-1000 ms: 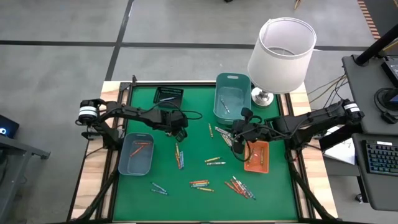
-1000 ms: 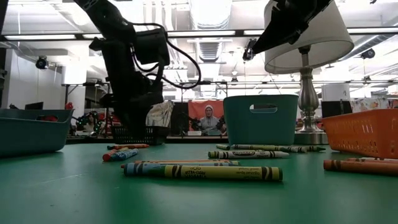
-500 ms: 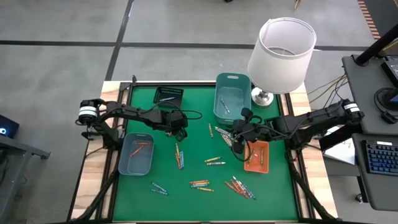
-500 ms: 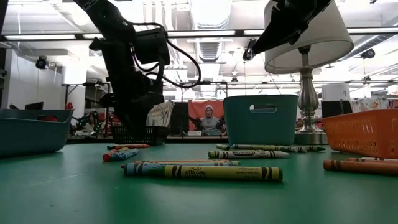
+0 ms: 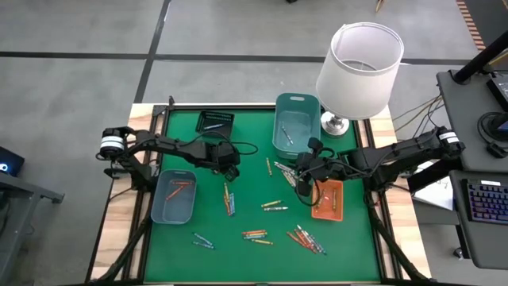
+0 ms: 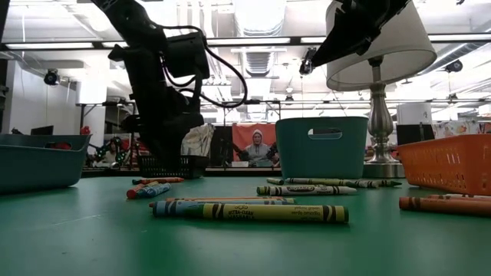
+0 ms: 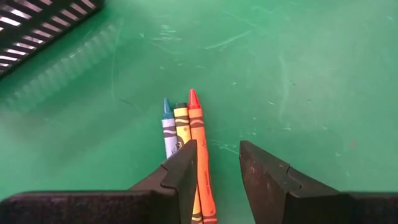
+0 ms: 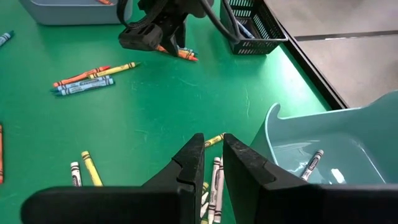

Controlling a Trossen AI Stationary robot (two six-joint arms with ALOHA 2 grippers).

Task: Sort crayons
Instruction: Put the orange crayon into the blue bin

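Three thin wax crayons [image 7: 185, 127], blue, yellow and orange, lie side by side on the green table mat [image 7: 298, 68]. The left gripper [image 7: 217, 171] hangs just above them, fingers partly apart, seemingly empty. The right gripper [image 8: 212, 163], fingers narrow and empty, hovers beside the teal plastic bin [image 8: 323, 146].

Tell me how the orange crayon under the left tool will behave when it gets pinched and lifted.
The orange crayon looks like a stiff, thin stick, so it probably won't bend. Being round, it may roll if nudged off-centre. It lies tight against a yellow crayon, with a blue crayon beyond, so the open left tool might drag those along.
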